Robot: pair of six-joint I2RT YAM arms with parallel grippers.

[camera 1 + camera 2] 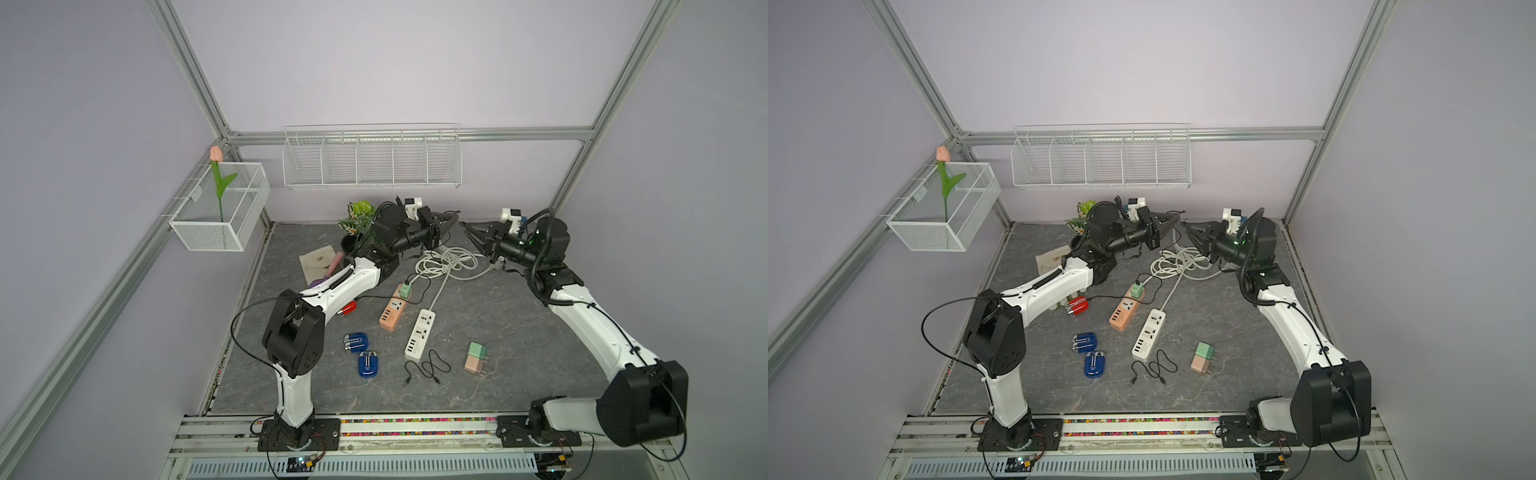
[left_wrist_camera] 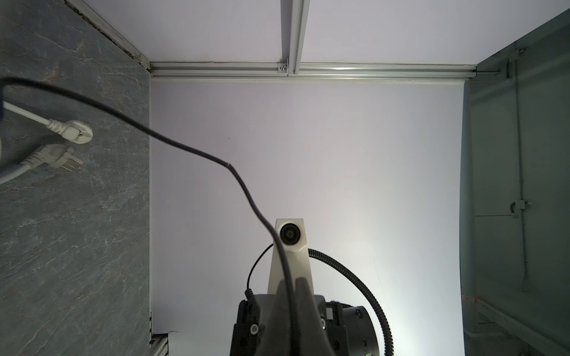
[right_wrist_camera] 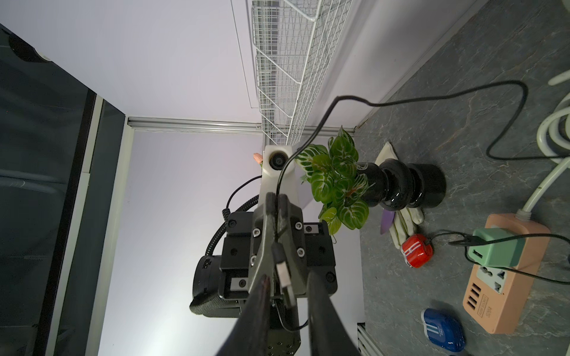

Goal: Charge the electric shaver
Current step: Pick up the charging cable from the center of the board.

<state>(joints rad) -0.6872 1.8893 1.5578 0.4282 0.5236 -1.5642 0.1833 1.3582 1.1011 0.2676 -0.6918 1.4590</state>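
Above grey tabletop, apparently handing charging cable across: pinched in left gripper, plug inside spread right gripper. Next, closing squarely on plug, then releasing left.

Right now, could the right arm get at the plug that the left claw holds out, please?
Probably yes: the plug hangs free from the cable pinched in the left claw; the right claw faces it, jaws apart on either side, nothing between.

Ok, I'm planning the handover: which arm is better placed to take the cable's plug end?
Right. The right fingers stand open either side of the plug, which dangles from the black cable pinched shut in the left fingers.
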